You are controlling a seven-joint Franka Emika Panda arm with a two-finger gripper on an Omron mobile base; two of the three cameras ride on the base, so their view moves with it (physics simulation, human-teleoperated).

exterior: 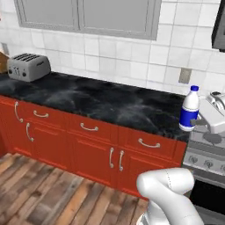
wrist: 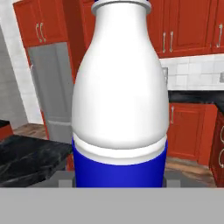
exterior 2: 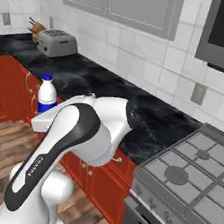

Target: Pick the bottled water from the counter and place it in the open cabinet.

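In the air in front of the counter [exterior: 101, 103], the bottled water [exterior: 190, 110] is held upright, long axis vertical, blue cap uppermost. The gripper [exterior: 197, 123] is closed on its blue label band, 1 finger at each side.

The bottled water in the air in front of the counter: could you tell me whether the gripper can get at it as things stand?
Yes, apparently: the gripper is shut on the bottled water, which is held upright, nothing between them.
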